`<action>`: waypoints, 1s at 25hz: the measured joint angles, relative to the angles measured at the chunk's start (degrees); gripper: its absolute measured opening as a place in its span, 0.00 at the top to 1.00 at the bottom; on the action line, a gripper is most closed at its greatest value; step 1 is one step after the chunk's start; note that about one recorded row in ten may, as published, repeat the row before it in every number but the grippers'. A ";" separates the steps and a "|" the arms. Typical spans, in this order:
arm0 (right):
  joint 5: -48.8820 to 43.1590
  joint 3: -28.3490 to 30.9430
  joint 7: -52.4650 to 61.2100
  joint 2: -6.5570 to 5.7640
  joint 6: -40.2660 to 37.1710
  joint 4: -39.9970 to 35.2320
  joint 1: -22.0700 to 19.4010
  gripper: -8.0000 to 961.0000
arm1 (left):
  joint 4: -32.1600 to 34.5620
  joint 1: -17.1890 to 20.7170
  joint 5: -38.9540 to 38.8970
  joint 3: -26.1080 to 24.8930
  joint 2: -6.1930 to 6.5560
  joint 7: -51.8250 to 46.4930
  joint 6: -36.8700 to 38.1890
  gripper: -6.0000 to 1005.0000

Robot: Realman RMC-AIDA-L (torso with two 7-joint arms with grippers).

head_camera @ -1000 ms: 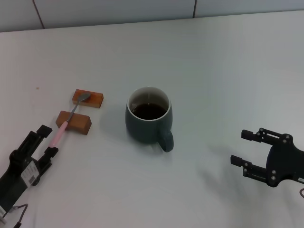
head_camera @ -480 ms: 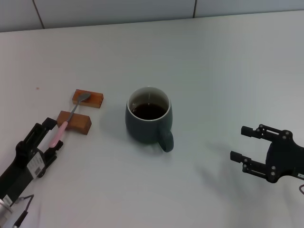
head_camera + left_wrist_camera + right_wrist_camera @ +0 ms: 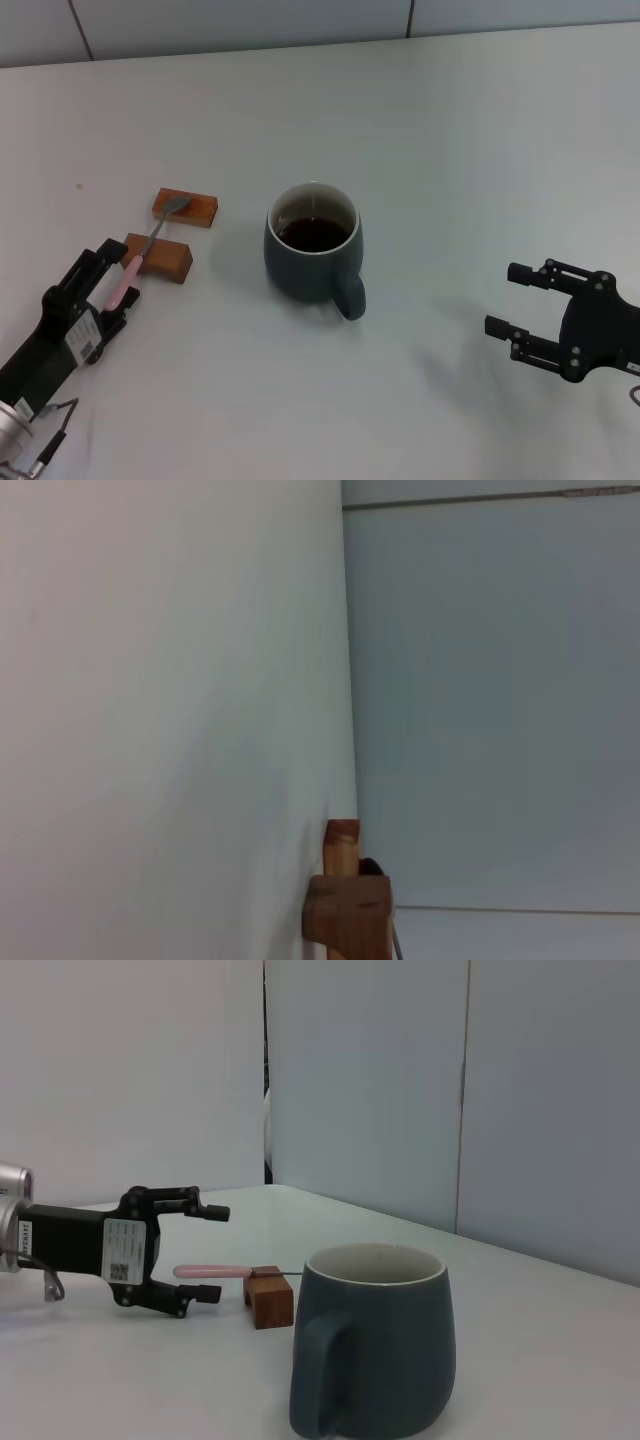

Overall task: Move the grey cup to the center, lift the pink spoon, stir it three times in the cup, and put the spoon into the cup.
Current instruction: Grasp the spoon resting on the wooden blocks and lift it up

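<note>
The grey cup point(image 3: 312, 255) stands near the middle of the white table with dark liquid inside and its handle towards me; it also shows in the right wrist view point(image 3: 375, 1345). The pink spoon point(image 3: 126, 281) lies across two brown wooden blocks, its metal bowl on the far block. My left gripper point(image 3: 115, 275) is open, low over the table, with its fingers on either side of the end of the pink handle. The right wrist view shows that gripper point(image 3: 213, 1253) around the spoon point(image 3: 215, 1272). My right gripper point(image 3: 505, 300) is open and empty, to the right of the cup.
The far wooden block point(image 3: 185, 208) and the near wooden block point(image 3: 157, 257) hold the spoon up off the table. They show close up in the left wrist view point(image 3: 345, 910). A grey wall runs behind the table's far edge.
My left gripper has moved forward along the table, so its open fingers now straddle more of the pink handle. The right gripper has barely shifted. Cup and spoon have not moved.
</note>
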 joint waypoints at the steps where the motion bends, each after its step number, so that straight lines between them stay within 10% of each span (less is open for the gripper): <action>1: 0.00 0.02 0.00 0.00 0.00 0.00 0.02 0.30 | 0.00 0.00 0.00 0.00 0.00 0.00 0.00 0.19; 25: -0.02 0.05 0.00 0.00 -0.02 -0.18 0.39 0.30 | -2.15 -1.23 0.45 -1.26 -0.07 -0.87 -0.62 0.31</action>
